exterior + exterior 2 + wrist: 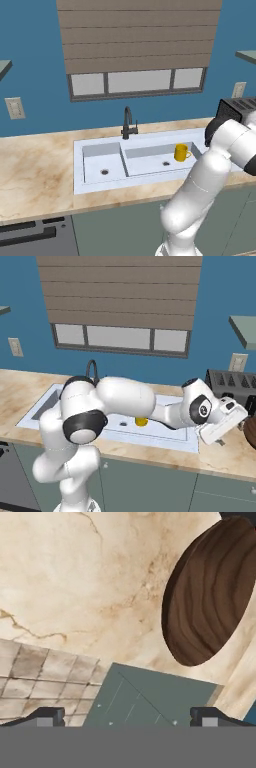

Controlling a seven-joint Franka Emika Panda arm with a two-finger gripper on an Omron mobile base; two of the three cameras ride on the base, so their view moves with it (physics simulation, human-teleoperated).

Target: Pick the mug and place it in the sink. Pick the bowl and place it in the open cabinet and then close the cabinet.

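Observation:
The yellow mug (181, 152) stands upright in the right basin of the pale double sink (100, 145). In the right base view the arm hides most of the mug (141, 421). On the marble counter right of the sink lies the dark wooden bowl (210, 592), which also peeks in at the frame edge of the right base view (251, 432). My gripper (231, 432) hovers just left of the bowl, above the counter's front part. It is open, its fingertips (48, 716) wide apart with nothing between them. A grey-green wall shelf (245, 330) shows at the upper right.
A slim black faucet (128, 124) rises behind the sink. A dark toaster (231, 384) sits at the back wall behind the bowl. In the hand view, a grey-green base cabinet front (150, 699) and floor tiles (35, 682) lie below the counter edge.

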